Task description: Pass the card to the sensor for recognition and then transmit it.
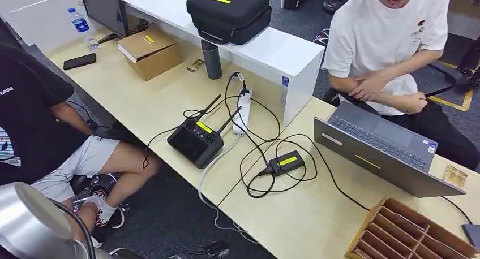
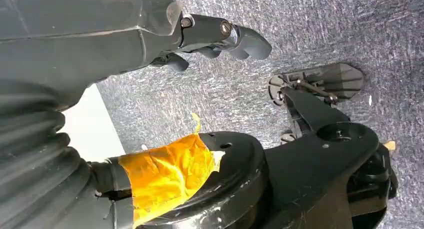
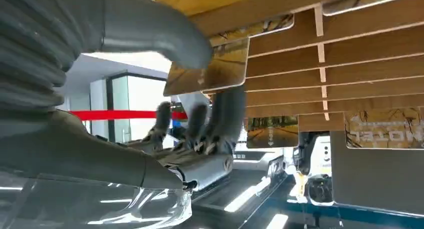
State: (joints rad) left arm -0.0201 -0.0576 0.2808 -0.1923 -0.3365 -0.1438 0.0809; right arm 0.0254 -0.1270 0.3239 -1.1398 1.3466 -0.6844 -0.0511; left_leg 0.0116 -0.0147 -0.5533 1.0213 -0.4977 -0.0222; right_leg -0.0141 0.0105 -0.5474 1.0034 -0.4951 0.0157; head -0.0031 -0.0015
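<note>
Polished silver arm shell (image 1: 25,216) with a thin black cable looping beside it. Left hand (image 2: 125,39): smooth dark grey cover, ribbed bellows at the wrist, black fingers (image 2: 245,41) with small screw heads. Right hand (image 3: 165,114): ribbed grey cover, thick grey thumb (image 3: 165,36), darker fingers (image 3: 227,116), glossy clear casing below.

Pale wood-grain laminate on the desk (image 1: 170,100), smooth and matt. At five o'clock, the slotted tray (image 1: 407,231) shows bare brown wood. The laptop (image 1: 385,151) wears a dull grey metallic finish, the carry case (image 1: 229,13) at twelve o'clock a black woven fabric. Plain brown cardboard on the box (image 1: 150,52). In the right wrist view, the right hand (image 3: 200,114) pinches a glossy printed card (image 3: 215,69); thumb smooth grey plastic, wrist cover ribbed. In the left wrist view, the left hand (image 2: 220,36) is dark plastic over rough grey carpet (image 2: 300,29).
</note>
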